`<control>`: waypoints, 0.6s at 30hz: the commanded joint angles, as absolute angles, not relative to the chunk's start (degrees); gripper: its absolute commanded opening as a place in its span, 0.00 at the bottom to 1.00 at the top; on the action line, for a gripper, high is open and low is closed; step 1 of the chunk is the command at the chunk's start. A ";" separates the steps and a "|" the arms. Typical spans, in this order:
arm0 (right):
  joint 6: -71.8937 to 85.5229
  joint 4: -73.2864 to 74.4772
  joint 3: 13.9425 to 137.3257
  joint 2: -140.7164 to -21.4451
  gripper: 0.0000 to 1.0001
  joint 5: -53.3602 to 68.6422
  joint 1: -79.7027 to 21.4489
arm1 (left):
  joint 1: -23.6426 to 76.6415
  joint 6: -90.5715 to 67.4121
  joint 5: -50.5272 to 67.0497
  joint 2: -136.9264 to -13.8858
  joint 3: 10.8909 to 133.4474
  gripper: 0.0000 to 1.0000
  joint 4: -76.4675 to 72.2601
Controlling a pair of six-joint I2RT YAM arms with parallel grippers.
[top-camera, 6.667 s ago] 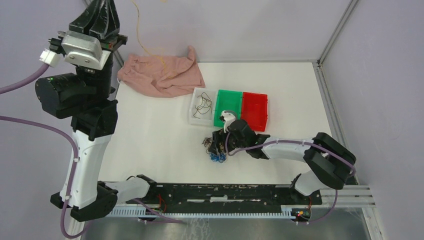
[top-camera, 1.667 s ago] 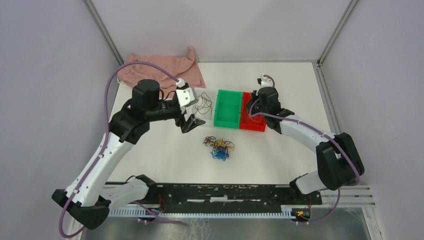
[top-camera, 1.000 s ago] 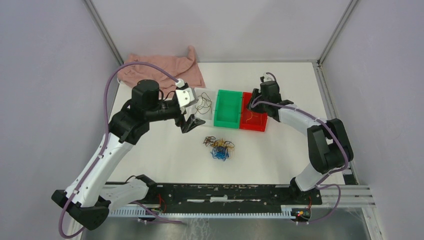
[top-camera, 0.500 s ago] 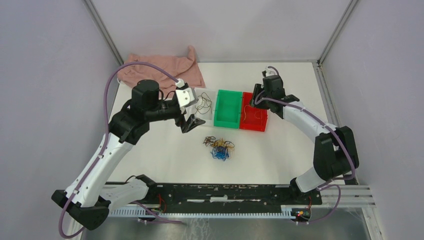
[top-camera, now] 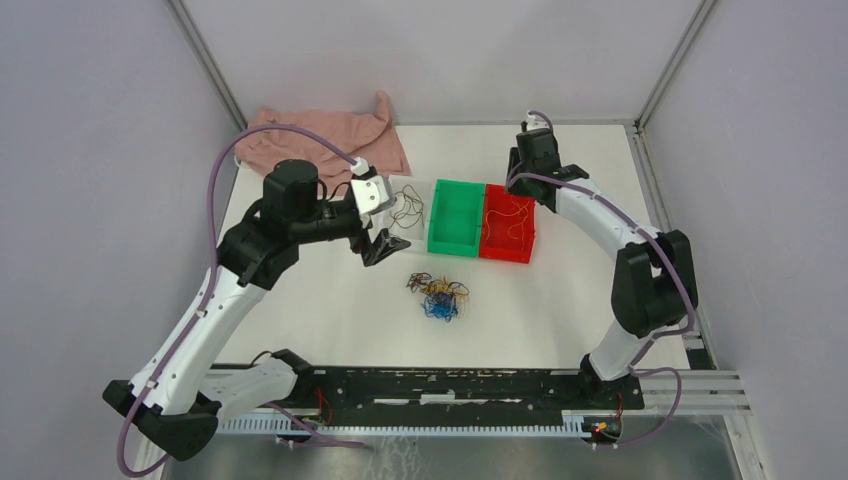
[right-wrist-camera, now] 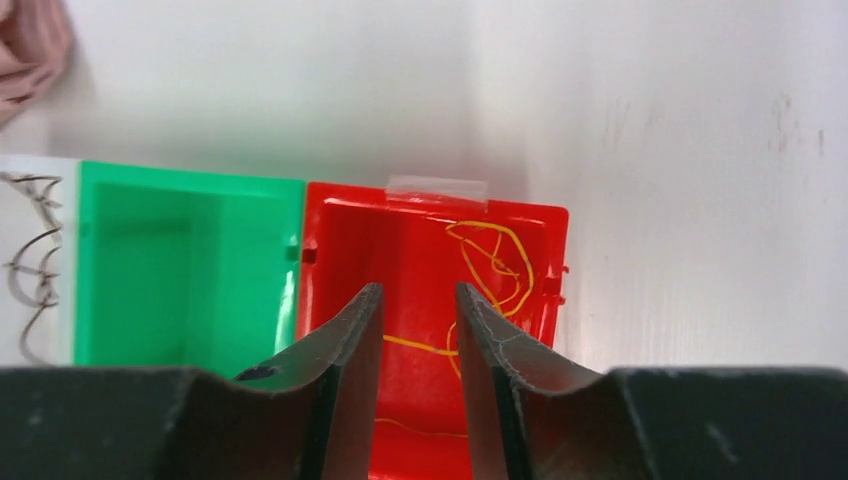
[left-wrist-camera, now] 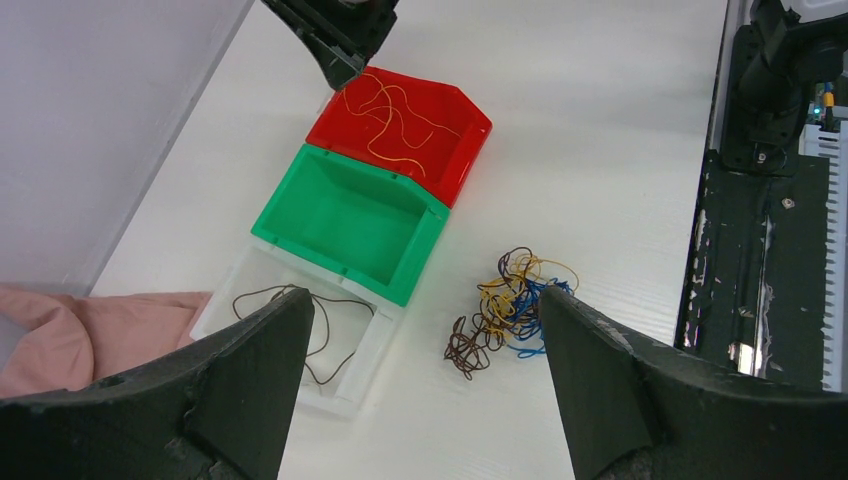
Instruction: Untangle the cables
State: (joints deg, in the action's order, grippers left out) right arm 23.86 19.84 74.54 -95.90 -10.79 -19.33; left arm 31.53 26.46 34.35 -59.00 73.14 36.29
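Observation:
A tangle of yellow, blue and dark brown cables (top-camera: 438, 296) (left-wrist-camera: 512, 305) lies on the white table in front of three joined bins. One yellow cable (top-camera: 512, 220) (right-wrist-camera: 490, 260) lies loose in the red bin (top-camera: 525, 245) (left-wrist-camera: 470, 160). A brown cable (top-camera: 405, 208) (left-wrist-camera: 300, 330) sits in the clear bin (top-camera: 384, 238). The green bin (top-camera: 455, 215) (right-wrist-camera: 170, 270) holds nothing. My left gripper (top-camera: 385, 240) (left-wrist-camera: 425, 300) hovers wide open over the clear bin's near edge. My right gripper (top-camera: 517, 185) (right-wrist-camera: 418, 290) hangs above the red bin's far side, jaws narrowly parted with nothing between them.
A pink cloth (top-camera: 325, 150) (left-wrist-camera: 60, 330) lies crumpled at the far left corner. Enclosure walls and metal posts close in the table on three sides. The black base rail (top-camera: 450, 385) (left-wrist-camera: 760, 250) runs along the near edge.
My right gripper has moved from the cable tangle to above the red bin's far side, and the yellow cable stays in the bin. My left arm has come down and opened its gripper.

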 commanded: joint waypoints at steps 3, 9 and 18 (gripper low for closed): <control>21.77 22.63 79.30 -101.82 0.30 -19.15 -19.23 | 31.55 27.45 33.61 -57.67 73.49 0.90 34.47; 21.11 22.16 79.00 -106.09 0.23 -22.15 -20.86 | 31.56 27.95 33.62 -57.88 73.25 0.90 34.49; 21.68 22.33 80.69 -112.97 0.21 -22.20 -23.88 | 31.55 28.24 32.89 -58.04 73.90 0.90 34.71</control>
State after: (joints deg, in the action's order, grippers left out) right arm 21.56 22.59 77.82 -111.24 -21.10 -22.87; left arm 31.53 26.48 33.23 -58.72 73.10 36.29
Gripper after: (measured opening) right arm 0.214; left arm 0.905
